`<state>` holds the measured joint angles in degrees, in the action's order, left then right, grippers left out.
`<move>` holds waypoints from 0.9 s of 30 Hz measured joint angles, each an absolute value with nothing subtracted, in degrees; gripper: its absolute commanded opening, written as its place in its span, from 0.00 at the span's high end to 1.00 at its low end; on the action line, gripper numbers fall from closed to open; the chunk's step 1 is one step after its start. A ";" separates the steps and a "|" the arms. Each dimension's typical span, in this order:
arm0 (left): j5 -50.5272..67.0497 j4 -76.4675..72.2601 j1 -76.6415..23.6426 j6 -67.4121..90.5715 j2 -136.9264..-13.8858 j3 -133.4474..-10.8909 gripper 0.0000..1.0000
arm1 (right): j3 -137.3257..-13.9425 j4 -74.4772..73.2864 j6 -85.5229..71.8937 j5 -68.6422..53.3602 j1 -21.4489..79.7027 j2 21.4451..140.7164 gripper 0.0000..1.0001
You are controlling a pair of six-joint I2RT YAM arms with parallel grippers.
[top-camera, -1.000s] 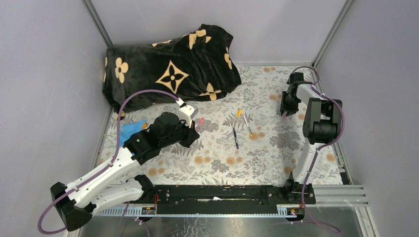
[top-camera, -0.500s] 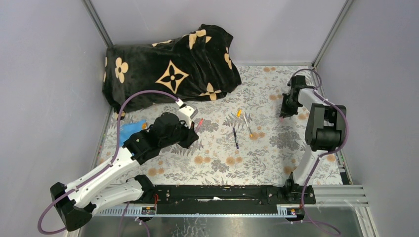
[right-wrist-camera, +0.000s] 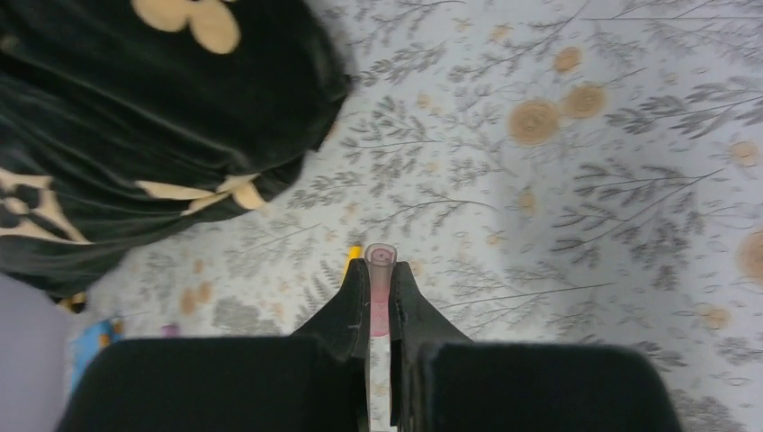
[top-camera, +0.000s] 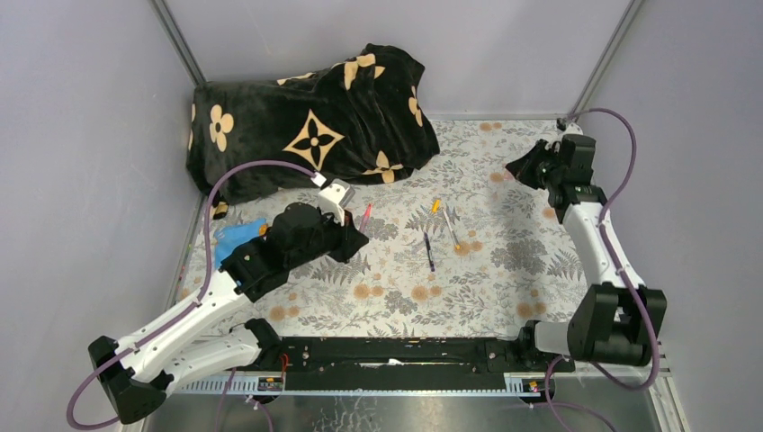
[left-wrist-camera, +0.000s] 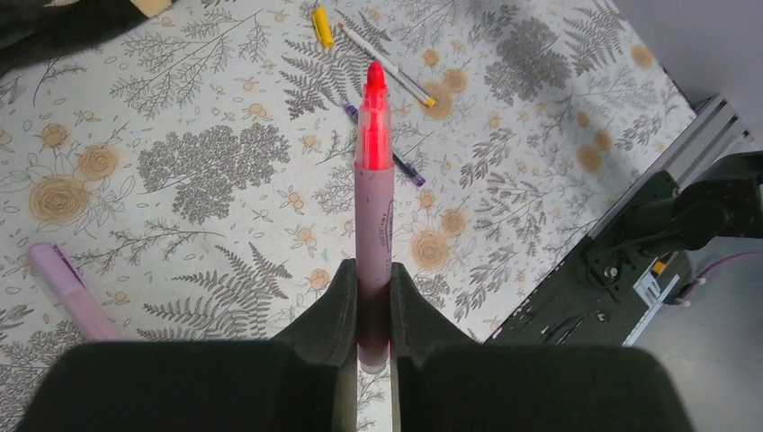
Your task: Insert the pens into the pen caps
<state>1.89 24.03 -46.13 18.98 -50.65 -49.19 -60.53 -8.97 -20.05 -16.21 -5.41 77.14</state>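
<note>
- The pink pen is pinched by its tail end between the closed fingers of the left gripper. Most of the barrel stands clear beyond the fingertips.
- Its long axis runs straight out along the gripper's own line, red tip leading, away from the wrist.
- Handling, as judged: light, stiff, smooth plastic. Held this far back it may pivot or slide under side load, so a hold nearer mid-barrel would press home more steadily.
- The pink pen cap is clamped between the fingers of the right gripper. Its open mouth faces forward, just proud of the fingertips.
- Handling, as judged: short, rigid and hollow. It should be held on the closed half, leaving the mouth free.
- The two grippers are well apart, so pen and cap are not yet aligned.
- Ahead of the left gripper, on the floral table cover, lie a dark blue pen, a white pen and an orange-yellow cap.
- A lilac piece lies beside that gripper to its left. Whether it is a cap or a pen cannot be told.
- A black blanket lies ahead and left of the right gripper.
</note>
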 measured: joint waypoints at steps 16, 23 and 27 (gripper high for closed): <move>6.72 12.88 -46.13 24.99 -59.00 -51.70 1.00 | -43.35 10.98 -37.78 -19.03 14.72 51.55 1.00; 10.15 7.60 -47.33 27.29 -61.47 -51.70 1.00 | -37.39 22.31 -42.74 -19.46 16.51 45.28 1.00; 12.45 5.10 -49.76 27.40 -61.80 -51.72 1.00 | -35.48 29.82 -45.12 -22.09 16.51 44.34 1.00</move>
